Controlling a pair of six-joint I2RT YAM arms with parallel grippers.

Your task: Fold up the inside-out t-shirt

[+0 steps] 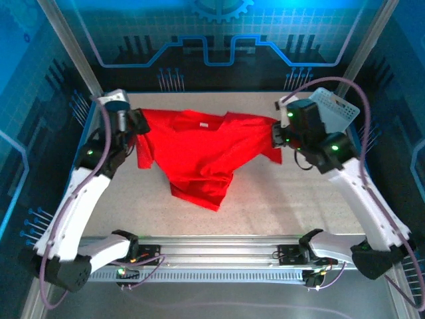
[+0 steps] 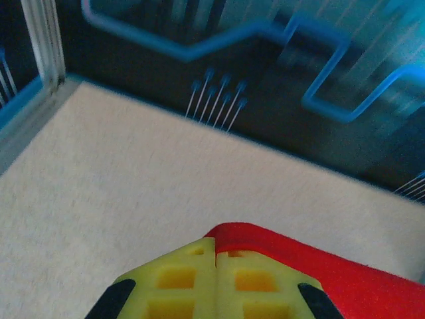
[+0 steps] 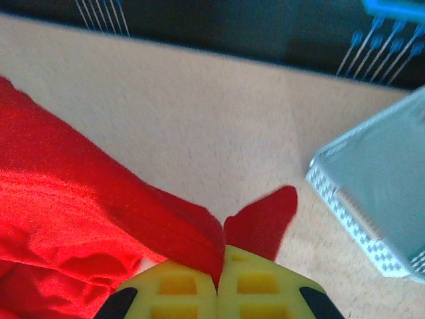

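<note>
The red t-shirt (image 1: 199,156) hung bunched near the worktop's (image 1: 279,206) far edge between the left gripper (image 1: 142,126) and right gripper (image 1: 274,136), each clamped on one end.

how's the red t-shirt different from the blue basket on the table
The t-shirt is bright red soft cloth, crumpled; the basket is pale blue stiff mesh. The t-shirt hangs above mid-table, while the basket sits at the far right corner. The left gripper and right gripper are each shut on an edge of the t-shirt; nothing holds the basket. Only the basket rests on the table.
</note>
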